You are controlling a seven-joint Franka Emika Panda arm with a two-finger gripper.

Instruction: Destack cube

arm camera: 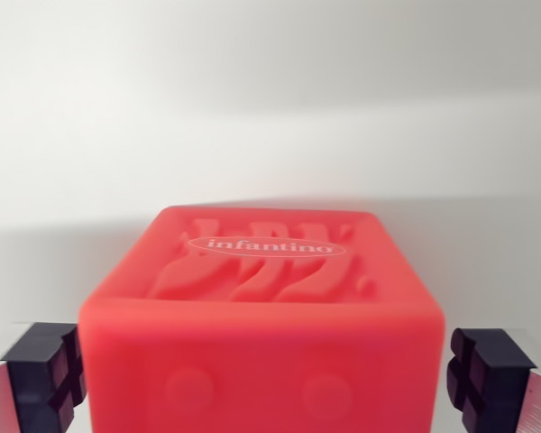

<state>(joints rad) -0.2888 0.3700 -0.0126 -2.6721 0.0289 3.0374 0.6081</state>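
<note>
Cube (263, 316) — red, soft-edged, embossed "infantino" — sits between the spread-apart end effector (265, 374) pads.

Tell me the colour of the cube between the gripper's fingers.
The cube is red with a white "infantino" logo on its top, seen in the wrist view.

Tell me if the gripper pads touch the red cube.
Cannot tell. In the wrist view the pads flank the red cube; the left one meets its edge, the right shows a thin gap.
</note>
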